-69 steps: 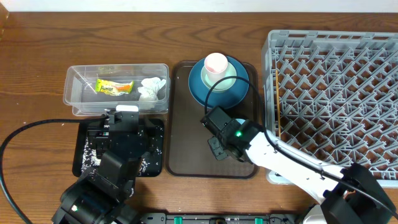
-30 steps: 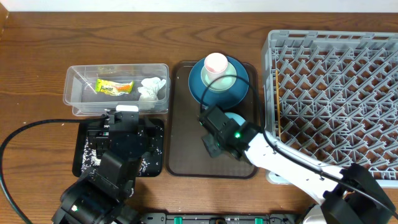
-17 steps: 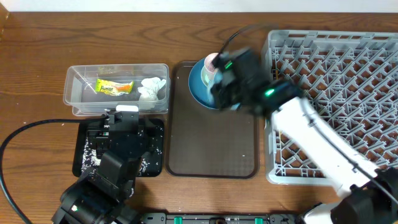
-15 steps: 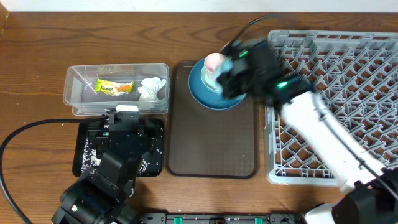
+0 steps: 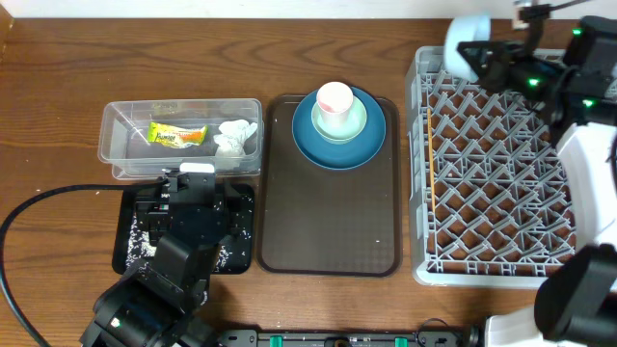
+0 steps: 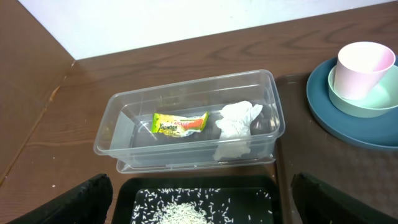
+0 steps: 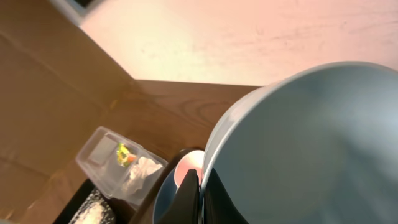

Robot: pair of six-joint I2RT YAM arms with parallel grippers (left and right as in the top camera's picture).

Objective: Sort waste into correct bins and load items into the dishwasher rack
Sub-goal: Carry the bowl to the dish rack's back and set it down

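Within the last second the right arm has carried the pale blue-white bowl [image 5: 466,39] off the brown serving tray [image 5: 328,226], where it sat low near the front, and now holds it in the air over the far left corner of the dishwasher rack [image 5: 511,173]. The right gripper [image 7: 200,188] has its jaws pinched on the bowl's rim, one finger inside and one outside. The left gripper [image 5: 198,193] has not moved: its jaws are spread wide above the black tray [image 5: 130,246] with the rice grains [image 6: 180,213]. The snack wrapper [image 5: 176,135] and tissue [image 5: 234,137] lie in the clear tub [image 5: 116,145]. The waste appears sorted and rack loading has begun. The dark blue plate [image 5: 337,154], mint-green bowl [image 5: 355,123] and pink cup [image 5: 334,99] remain stacked on the serving tray.
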